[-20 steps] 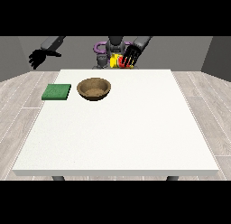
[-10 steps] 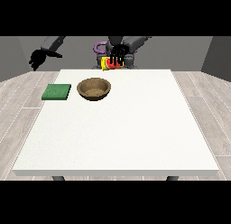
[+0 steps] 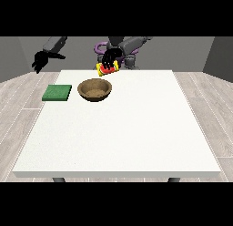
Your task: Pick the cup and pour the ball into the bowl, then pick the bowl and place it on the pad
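Cup (image 3: 107, 69) (yellow with red) tilted and lifted off the white table (image 3: 136, 129), fingers of the hand at the view's right (image 3: 110, 59) clamped round it, just behind the brown bowl (image 3: 94, 89), presumably to tip its ball in; no ball is visible. Green pad (image 3: 57, 92) lies beside the bowl. Hand at the view's left (image 3: 39, 62) hangs off-table; finger state cannot be told.

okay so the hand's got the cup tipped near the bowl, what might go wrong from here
1. The cup, held tilted by the hand at the view's right, sits above the bowl's far rim, not its middle, so the ball may land on the table and roll away.
2. The ball cannot be seen; whether it is in the cup is unclear.
3. The pad lies close beside the bowl; a bump might shift it.
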